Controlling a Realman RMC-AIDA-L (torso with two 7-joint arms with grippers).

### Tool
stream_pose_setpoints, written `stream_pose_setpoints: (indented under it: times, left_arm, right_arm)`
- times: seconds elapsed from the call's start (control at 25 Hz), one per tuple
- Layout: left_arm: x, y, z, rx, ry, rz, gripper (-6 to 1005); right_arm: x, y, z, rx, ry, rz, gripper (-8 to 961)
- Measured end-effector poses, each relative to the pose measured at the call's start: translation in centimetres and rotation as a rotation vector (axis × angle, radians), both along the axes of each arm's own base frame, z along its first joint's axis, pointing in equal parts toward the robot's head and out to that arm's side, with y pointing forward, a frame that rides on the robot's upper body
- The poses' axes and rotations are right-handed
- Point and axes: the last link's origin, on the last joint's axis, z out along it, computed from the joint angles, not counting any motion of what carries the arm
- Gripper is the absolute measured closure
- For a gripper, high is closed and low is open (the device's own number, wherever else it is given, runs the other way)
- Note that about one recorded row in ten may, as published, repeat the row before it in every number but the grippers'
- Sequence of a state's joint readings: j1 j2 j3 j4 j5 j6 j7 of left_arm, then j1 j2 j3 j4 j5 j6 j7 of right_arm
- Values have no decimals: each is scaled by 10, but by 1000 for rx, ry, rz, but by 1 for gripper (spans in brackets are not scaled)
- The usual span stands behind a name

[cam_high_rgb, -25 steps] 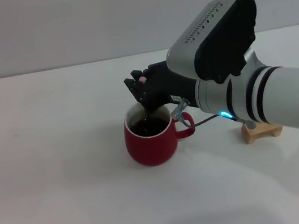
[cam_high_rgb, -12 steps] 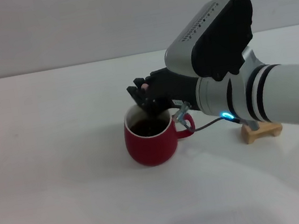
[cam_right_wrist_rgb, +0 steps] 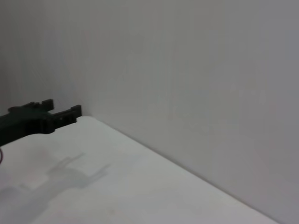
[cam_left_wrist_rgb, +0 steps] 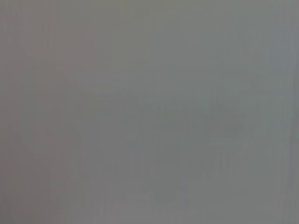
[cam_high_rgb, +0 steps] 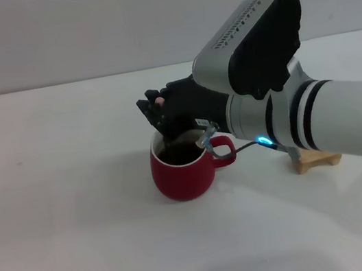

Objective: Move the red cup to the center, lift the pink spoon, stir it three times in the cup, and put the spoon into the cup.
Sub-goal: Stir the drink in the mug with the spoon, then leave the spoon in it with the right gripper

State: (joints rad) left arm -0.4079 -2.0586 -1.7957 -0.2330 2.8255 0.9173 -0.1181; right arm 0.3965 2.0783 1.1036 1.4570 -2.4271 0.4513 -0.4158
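The red cup [cam_high_rgb: 181,171] stands near the middle of the white table [cam_high_rgb: 76,215], its handle pointing to the right. My right gripper [cam_high_rgb: 161,118] hangs over the cup's back rim, shut on the pink spoon [cam_high_rgb: 159,100]. Only the spoon's pink handle tip shows above the black fingers. Its lower part reaches down toward the cup's dark inside and is hidden. In the right wrist view, dark fingers [cam_right_wrist_rgb: 35,121] jut in over the table, and neither cup nor spoon shows there. The left gripper is out of view; the left wrist view is plain grey.
A small wooden rest [cam_high_rgb: 315,159] lies on the table right of the cup, partly under my right arm [cam_high_rgb: 317,119]. A grey wall [cam_high_rgb: 79,27] runs behind the table's far edge.
My right gripper has shifted left over the cup's mouth with the spoon in it. The cup has stayed where it was.
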Motion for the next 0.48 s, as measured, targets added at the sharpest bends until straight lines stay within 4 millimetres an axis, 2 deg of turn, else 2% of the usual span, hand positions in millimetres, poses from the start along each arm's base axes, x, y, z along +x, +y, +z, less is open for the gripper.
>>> stream_pose_setpoints:
  times: [0.48]
  left_arm:
    - [-1,-1,0,1,0,4,153]
  right_arm:
    - [17,13,0,33,-70,-42,820]
